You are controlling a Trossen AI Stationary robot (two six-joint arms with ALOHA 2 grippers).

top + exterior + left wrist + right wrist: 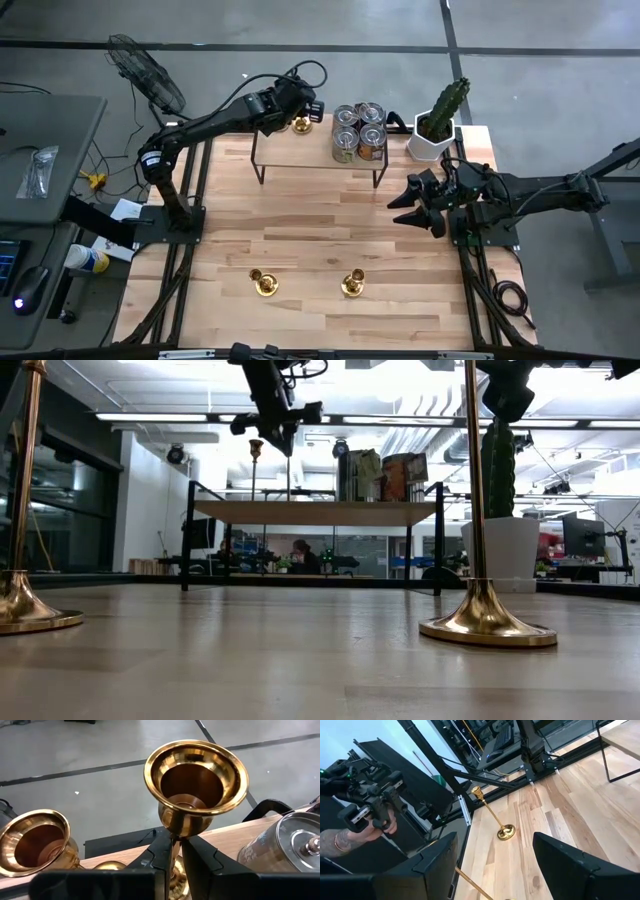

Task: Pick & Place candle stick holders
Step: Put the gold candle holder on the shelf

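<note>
High view: the left end effector (297, 112) sits over the left end of the raised shelf (300, 150) at the table's (330, 250) far edge, beside the tin cans (359, 131). Two candle stick holders (264, 282) stand near the table's front edge; the right end effector (418, 205), spread and empty, waits at the right edge.

Low view: the shelf stands at the far end, cans on top.

Left wrist view: the fingers (161, 852) pinch the stem of a held holder (195, 782); another placed holder (35, 842) is just beside it. To release well, I judge it should part gently and back away from the stem, avoiding the neighbour.

Right wrist view: two holders are visible.
</note>
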